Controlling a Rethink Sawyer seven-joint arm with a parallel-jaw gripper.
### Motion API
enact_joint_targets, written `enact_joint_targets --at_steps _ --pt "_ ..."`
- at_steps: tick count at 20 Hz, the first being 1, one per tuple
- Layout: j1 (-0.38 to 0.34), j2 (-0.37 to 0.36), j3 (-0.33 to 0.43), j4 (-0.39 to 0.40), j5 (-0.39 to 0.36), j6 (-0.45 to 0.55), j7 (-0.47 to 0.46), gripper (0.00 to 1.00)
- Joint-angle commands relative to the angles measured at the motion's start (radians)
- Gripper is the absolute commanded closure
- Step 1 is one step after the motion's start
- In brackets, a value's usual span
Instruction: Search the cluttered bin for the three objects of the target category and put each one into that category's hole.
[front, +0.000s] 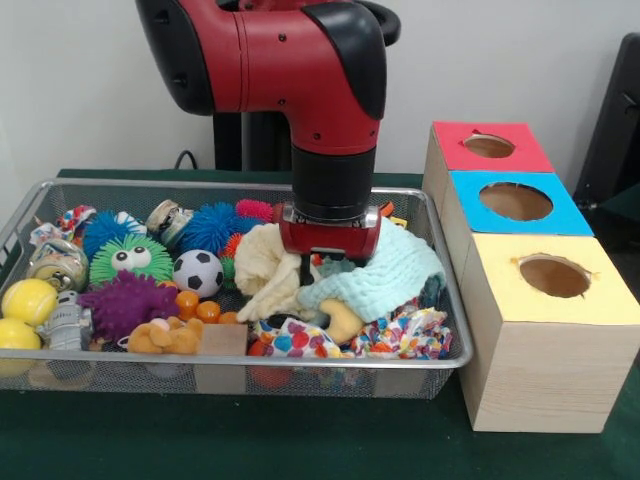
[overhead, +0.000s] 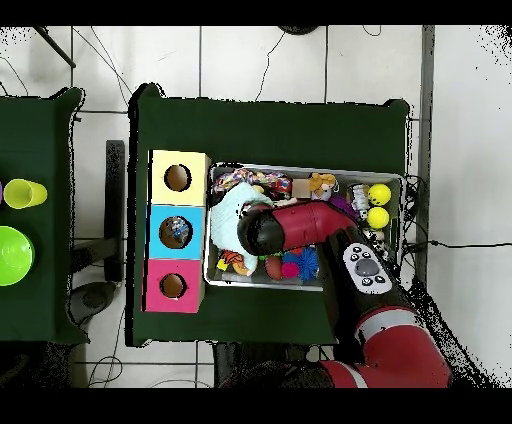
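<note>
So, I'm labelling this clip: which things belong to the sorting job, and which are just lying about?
Job: wire bin; red box, blue box, yellow box; gripper, down among the cloths.
Lying about: green bowl, yellow cup on the side table.

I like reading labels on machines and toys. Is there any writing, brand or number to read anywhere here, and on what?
No readable text in either view.
Arm: no writing shows.
Three boxes, red, blue, yellow: plain tops, no labels.
Patterned cloth in the basket: coloured shapes only, no letters.
</note>
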Motion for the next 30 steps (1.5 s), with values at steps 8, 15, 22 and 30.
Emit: enact_joint_targets --at_steps 8,15,22,30 --pt "0.022 0.066 0.000 0.058 0.101 0.099 0.075 0.00" --pt "0.009 0.070 -0.046 0.074 0.181 0.244 0.067 0.00" --pt "-0.016 0.088 -0.058 0.104 0.237 0.239 0.057 0.00" --pt "-0.030 0.077 -0.066 0.105 0.224 0.246 -0.005 0.00"
